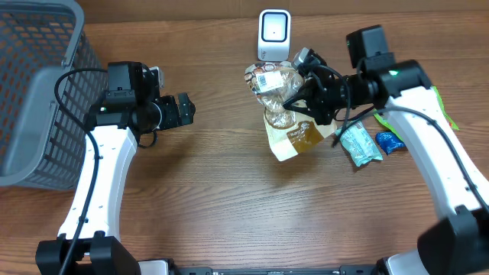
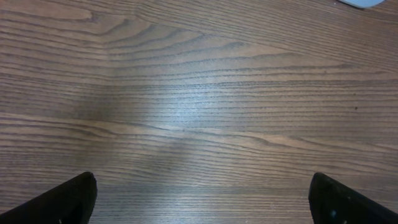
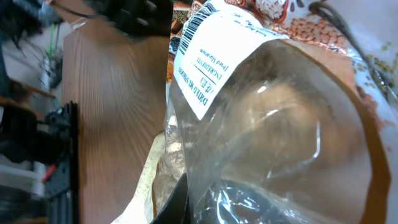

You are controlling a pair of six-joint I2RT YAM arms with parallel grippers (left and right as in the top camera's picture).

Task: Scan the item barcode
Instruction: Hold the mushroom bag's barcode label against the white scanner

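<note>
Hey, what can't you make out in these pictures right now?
Right wrist: the bag covers most of the right gripper; the top edge cuts the barcode.
Overhead: the barcode is too small to read; the blue item is too small to identify; the left edge cuts the basket.
Left wrist: the bottom edge cuts the left gripper down to its fingertips.

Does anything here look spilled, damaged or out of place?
Nothing stands out: the crumpled clear plastic bag with the white barcode label is pinched in the right end effector, by the white scanner; nothing spilled.
</note>
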